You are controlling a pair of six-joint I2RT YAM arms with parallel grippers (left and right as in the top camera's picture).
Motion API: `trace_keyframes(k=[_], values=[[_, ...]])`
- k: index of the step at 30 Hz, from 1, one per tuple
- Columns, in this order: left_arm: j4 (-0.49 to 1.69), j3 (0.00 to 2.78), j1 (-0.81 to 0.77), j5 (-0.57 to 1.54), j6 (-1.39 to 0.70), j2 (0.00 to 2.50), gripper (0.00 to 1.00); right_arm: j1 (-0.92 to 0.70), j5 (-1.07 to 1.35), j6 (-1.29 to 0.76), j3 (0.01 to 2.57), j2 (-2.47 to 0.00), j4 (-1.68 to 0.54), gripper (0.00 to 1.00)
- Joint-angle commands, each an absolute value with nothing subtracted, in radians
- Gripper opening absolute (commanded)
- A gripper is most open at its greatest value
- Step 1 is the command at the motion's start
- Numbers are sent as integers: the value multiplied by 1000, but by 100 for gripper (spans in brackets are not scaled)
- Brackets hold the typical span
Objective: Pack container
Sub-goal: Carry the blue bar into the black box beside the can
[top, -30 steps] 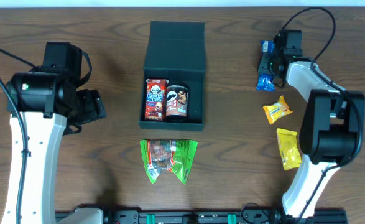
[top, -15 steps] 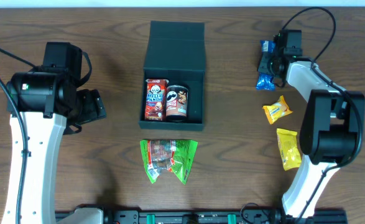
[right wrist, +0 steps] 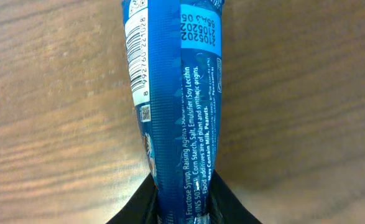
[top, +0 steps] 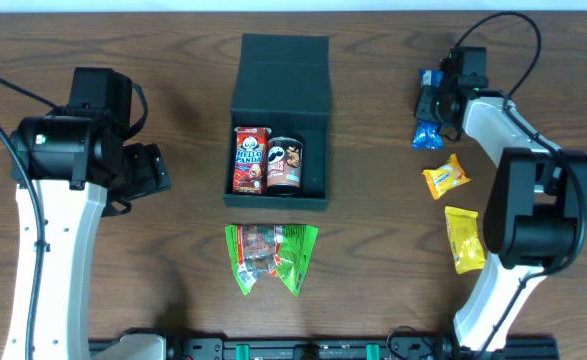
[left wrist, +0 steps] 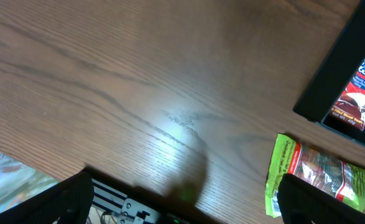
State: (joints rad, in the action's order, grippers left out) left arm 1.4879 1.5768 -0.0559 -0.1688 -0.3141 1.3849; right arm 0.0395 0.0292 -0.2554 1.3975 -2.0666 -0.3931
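The dark teal container (top: 279, 88) sits at the table's centre with its flap lid folded back. Inside stand a red Hello Panda box (top: 250, 158) and a Pringles can (top: 286, 164). My right gripper (top: 436, 103) is at the far right, shut on a blue snack packet (top: 428, 126). In the right wrist view the blue snack packet (right wrist: 177, 93) runs up from between the two black fingers (right wrist: 226, 204), pinched around its middle. My left gripper (left wrist: 182, 202) hangs open over bare wood left of the container, its fingers (left wrist: 67, 202) wide apart.
A green snack packet (top: 270, 256) lies just in front of the container; the green snack packet (left wrist: 319, 177) also shows beside the left gripper's right finger. Two yellow packets (top: 445, 177) (top: 463, 238) lie at the right, near the right arm's base.
The right gripper's fingers have drawn in on the blue packet. The left arm and everything else stay where they were.
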Motion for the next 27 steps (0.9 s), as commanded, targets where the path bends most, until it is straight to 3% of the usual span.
trace_keyframes(k=[1, 15, 27], values=[[1491, 1573, -51, -186, -318, 1386, 95, 23, 35, -257, 1402, -1952, -418, 14], [1491, 1573, -51, -186, -318, 1386, 95, -186, 35, -336, 1402, -1606, -681, 13], [1491, 1573, -51, -186, -318, 1386, 95, -463, 3, -620, 1399, -1580, -743, 10]])
